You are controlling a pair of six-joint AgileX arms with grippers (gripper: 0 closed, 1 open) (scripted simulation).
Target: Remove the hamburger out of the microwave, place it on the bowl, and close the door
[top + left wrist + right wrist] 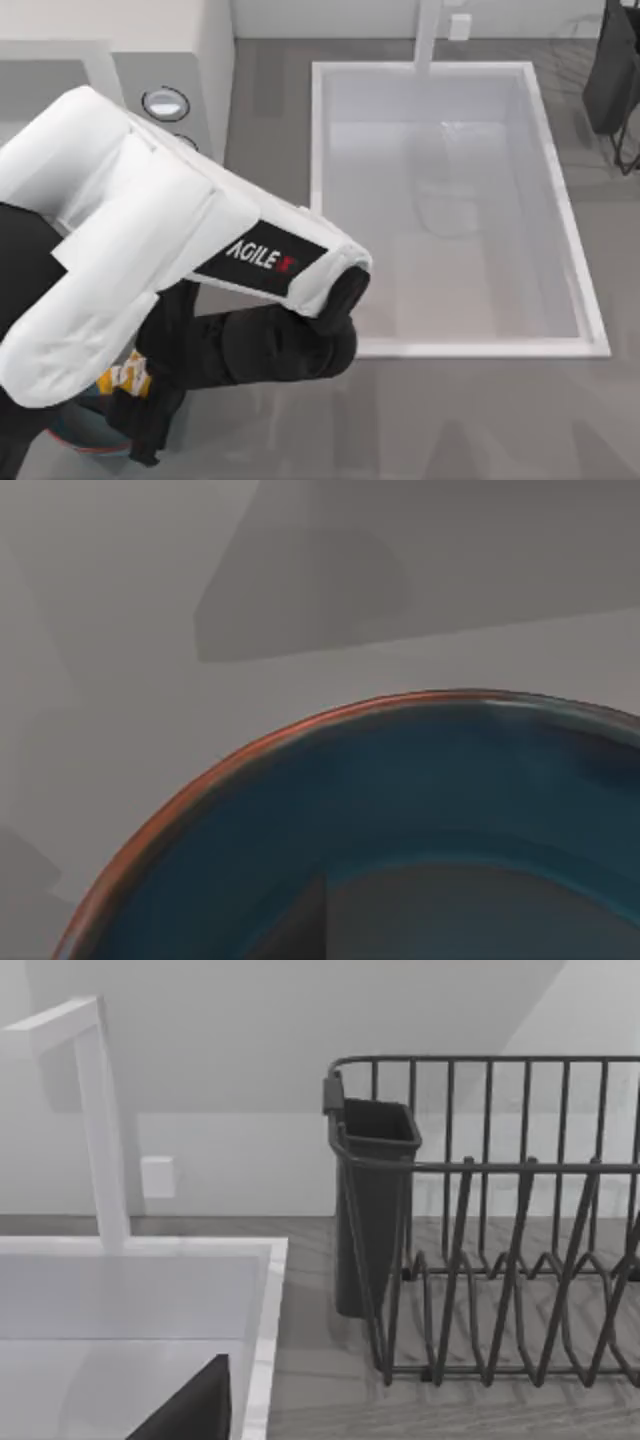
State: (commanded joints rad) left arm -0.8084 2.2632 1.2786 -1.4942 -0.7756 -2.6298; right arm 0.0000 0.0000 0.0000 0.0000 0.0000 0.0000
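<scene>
Your left gripper (135, 400) hangs over the bowl (300, 810) at the table's lower left, apparently pinching the hamburger (128, 375). Judge it light, soft, crushable: hold gently across the wrapper's middle.

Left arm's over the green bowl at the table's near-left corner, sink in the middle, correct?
Not quite: the bowl is dark blue inside with a reddish-brown rim, not green, as the left wrist view shows. The rest holds: left arm over it at near-left, sink in the middle.
</scene>
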